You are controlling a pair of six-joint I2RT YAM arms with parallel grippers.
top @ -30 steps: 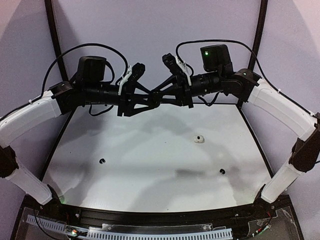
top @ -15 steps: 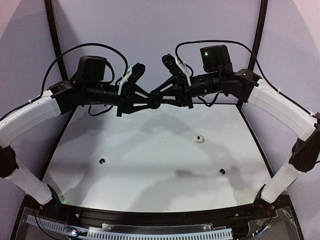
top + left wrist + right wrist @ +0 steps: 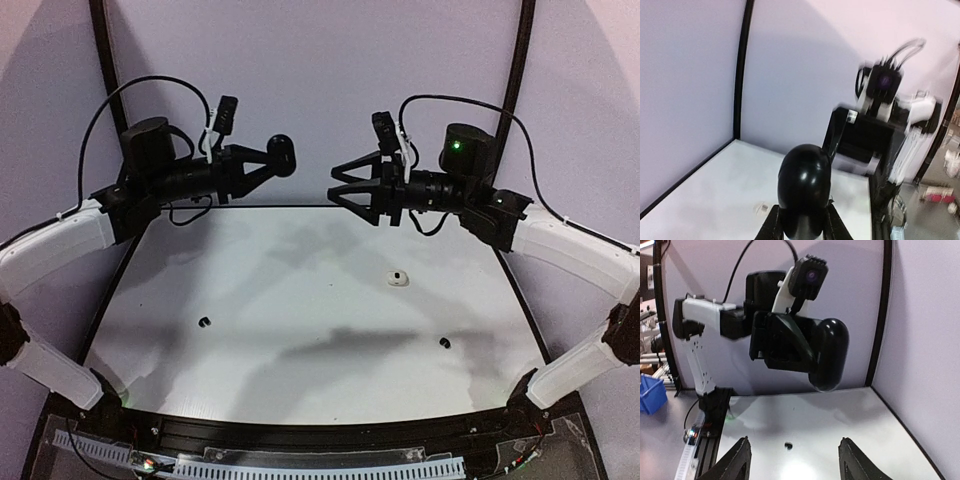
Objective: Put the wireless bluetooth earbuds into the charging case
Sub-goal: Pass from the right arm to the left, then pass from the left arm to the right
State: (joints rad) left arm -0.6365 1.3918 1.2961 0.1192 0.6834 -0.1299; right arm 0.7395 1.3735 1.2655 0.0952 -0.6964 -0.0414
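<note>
my left gripper [image 3: 268, 160] gripped the black charging case [image 3: 284, 155] aloft; right gripper [image 3: 334, 187] gaped empty. i judged the two black earbuds [image 3: 204, 322] on the table [image 3: 300, 300] tiny, light, slick: pinch their bodies gently.

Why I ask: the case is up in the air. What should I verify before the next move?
1. Grip: left gripper holds black case: ok.
2. Clearance: right gripper open, apart from the case: ok.
3. Lid open for loading: cannot tell; no gap shows.
4. All earbuds located on the table: ok; both black earbuds show.
</note>
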